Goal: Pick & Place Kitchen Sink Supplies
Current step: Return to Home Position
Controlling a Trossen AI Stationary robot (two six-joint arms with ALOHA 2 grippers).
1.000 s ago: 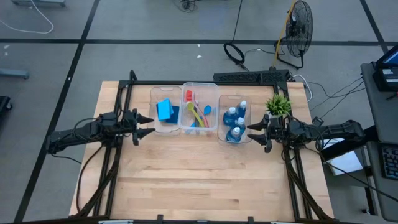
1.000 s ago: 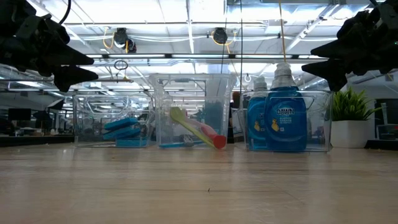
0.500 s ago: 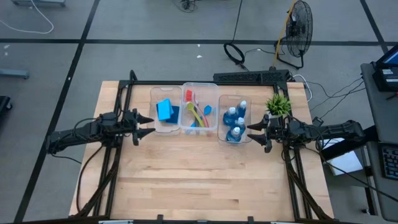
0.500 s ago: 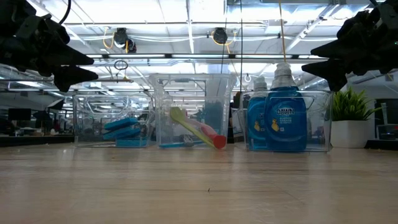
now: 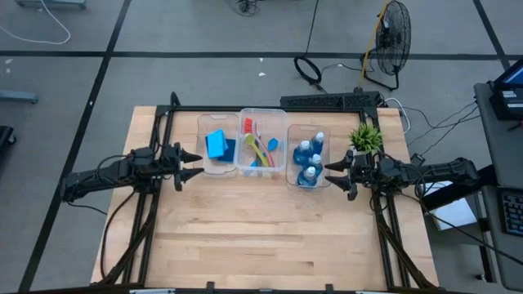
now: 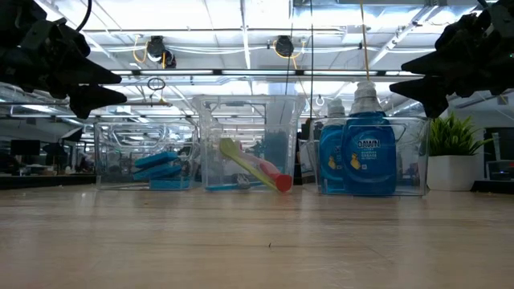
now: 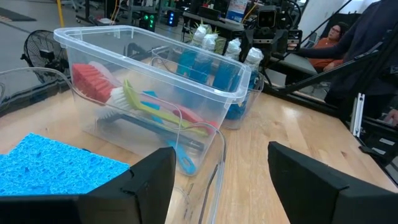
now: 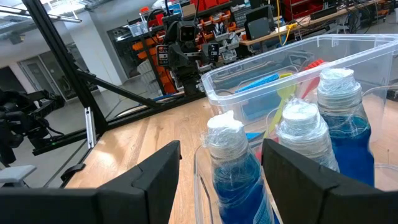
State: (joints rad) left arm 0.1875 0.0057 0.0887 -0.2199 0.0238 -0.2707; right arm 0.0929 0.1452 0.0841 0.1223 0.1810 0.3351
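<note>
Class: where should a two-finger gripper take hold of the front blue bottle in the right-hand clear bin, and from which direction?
Likely best: grip the front bottle at its pale cap and neck, coming straight down. It stands upright among its neighbours, and the walls of the clear bin shield its body; only the cap clears the rim. The right gripper hovers nearest.

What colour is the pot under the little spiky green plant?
The round plant pot is white, seen best in the low view.
</note>
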